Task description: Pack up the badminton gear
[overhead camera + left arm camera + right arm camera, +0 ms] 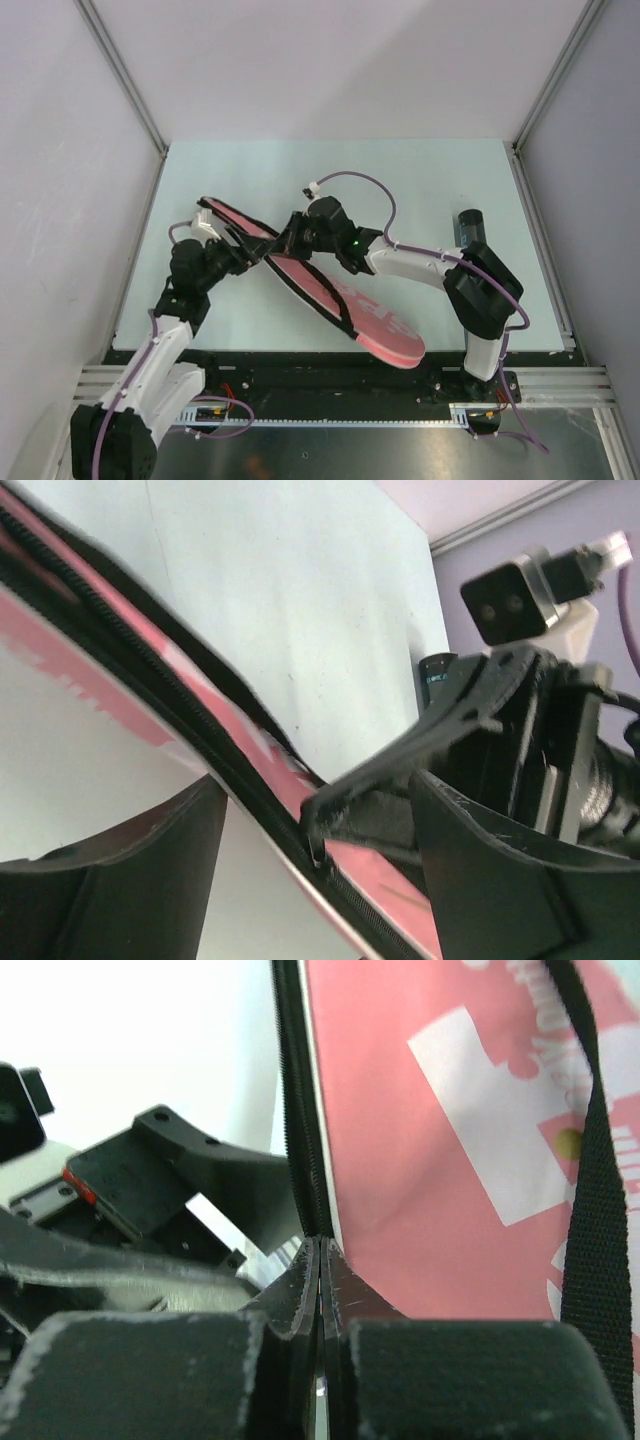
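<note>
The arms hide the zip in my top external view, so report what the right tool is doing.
Observer: In the right wrist view, the right tool is shut on the black zip edging the pink racket-shaped fabric bag.
Operator: Now report the left tool.
Observer: In the left wrist view, the left tool is open, its fingers on either side of that zip edge, gripping nothing.
</note>
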`<move>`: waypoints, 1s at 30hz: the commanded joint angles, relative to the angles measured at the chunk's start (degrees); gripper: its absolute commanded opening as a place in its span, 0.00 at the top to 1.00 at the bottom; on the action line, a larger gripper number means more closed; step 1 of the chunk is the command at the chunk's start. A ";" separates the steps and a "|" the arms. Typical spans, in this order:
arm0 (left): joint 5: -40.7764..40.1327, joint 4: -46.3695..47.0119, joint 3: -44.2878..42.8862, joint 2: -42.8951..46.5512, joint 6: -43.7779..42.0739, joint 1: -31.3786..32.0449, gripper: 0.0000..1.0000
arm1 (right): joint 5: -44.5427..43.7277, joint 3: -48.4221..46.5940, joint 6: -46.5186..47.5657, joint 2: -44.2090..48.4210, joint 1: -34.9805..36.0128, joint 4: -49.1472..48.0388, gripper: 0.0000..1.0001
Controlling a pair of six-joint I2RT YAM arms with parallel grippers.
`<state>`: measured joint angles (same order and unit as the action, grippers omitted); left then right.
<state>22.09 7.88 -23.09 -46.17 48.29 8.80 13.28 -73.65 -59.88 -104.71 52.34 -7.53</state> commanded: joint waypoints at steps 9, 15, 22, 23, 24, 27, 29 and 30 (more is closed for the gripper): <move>4.89 -12.98 0.50 18.49 1.61 0.25 0.42 | 3.86 -2.99 -0.16 -3.22 -2.94 -15.05 1.00; 6.04 -12.98 1.91 12.18 5.05 1.84 0.31 | 3.78 -3.08 1.78 -3.49 -2.50 -16.20 1.00; 1.92 -12.80 -0.28 5.13 11.03 6.40 0.36 | 2.11 -3.08 2.22 -3.14 -2.15 -15.85 1.00; 1.12 -12.80 -0.72 4.08 10.95 7.10 0.35 | 1.93 -3.08 2.48 -2.96 -2.06 -15.50 1.00; 0.25 -12.63 -1.77 3.55 10.95 7.37 0.34 | 1.58 -3.08 2.83 -2.79 -1.98 -15.24 1.00; -0.90 -12.63 -4.23 1.79 9.37 8.51 0.26 | 0.09 -3.08 4.33 -1.82 -1.89 -13.66 1.00; -1.52 -12.63 -5.20 0.74 8.49 9.48 0.22 | -0.36 -3.17 5.81 -1.20 -1.71 -13.13 1.00; -1.87 -12.63 -5.99 0.30 7.44 9.66 0.21 | -0.53 -3.34 6.17 -1.12 -1.45 -12.60 1.00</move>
<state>21.74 -5.30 -24.86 -44.53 57.47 16.58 15.31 -73.97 -56.97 -108.33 50.15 -18.76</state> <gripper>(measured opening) 0.770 0.009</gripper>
